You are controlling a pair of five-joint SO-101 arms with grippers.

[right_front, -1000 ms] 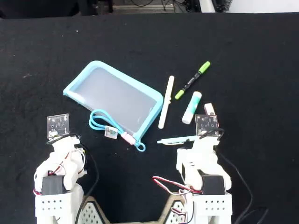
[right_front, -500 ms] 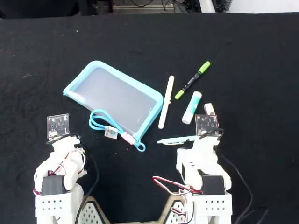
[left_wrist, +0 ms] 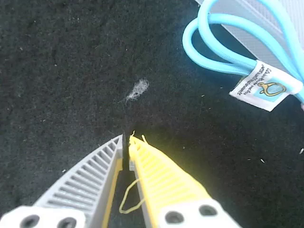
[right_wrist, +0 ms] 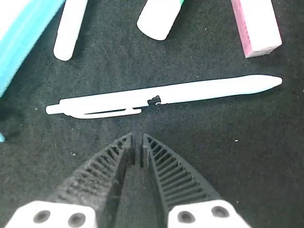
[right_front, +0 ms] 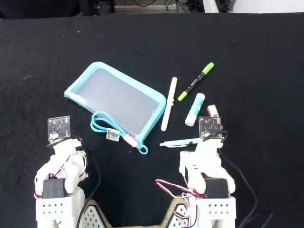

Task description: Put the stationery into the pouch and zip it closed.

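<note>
On the black table (right_front: 266, 57), light-blue pouch (right_front: 116, 99), translucent grey face, looped cord (left_wrist: 186, 42)

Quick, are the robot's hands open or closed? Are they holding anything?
Left hand: closed, holding nothing.
Right hand: closed, holding nothing; the white pen lies just ahead of it, untouched.

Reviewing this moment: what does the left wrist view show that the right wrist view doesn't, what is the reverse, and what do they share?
Left wrist view's own: a blue cord loop with its tag, a pale fleck on the cloth, and the shut left pincer.
Right wrist view's own: the white pen, pink eraser, the ends of the glue stick and white stick, and the shut right pincer.
Both: the blue pouch and the black tablecloth.
</note>
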